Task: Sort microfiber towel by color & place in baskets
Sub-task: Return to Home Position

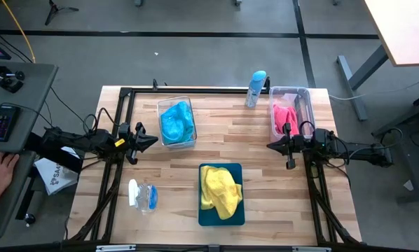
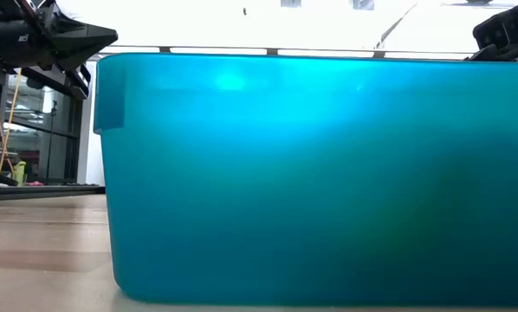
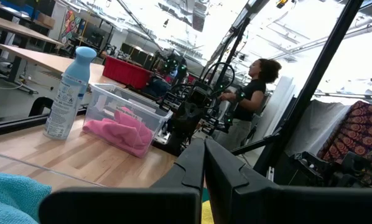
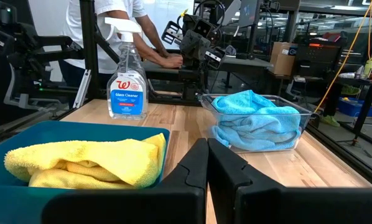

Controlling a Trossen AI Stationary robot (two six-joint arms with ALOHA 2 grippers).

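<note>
Fingers [image 3: 189,171] pressed together, empty, on left gripper [image 1: 148,141] and right gripper [image 1: 271,145] alike. Yellow towels [image 1: 220,190] fill the teal tray [image 1: 206,219]; blue towel [image 1: 176,120] and pink towel [image 1: 285,117] sit in clear bins [image 1: 177,146]. Sorting looks finished; both arms need only settle home.

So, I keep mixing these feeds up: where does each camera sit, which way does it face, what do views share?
High view: overhead, straight down on the table; both arms, left pincer, right pincer.
Low view: table-top level, against the teal bin; arm parts up top.
Left wrist view: faces the pink towel; own shut fingers.
Right wrist view: faces yellow towel and blue towel; own shut fingers.
Shared: teal bin in high, low, right wrist.
</note>
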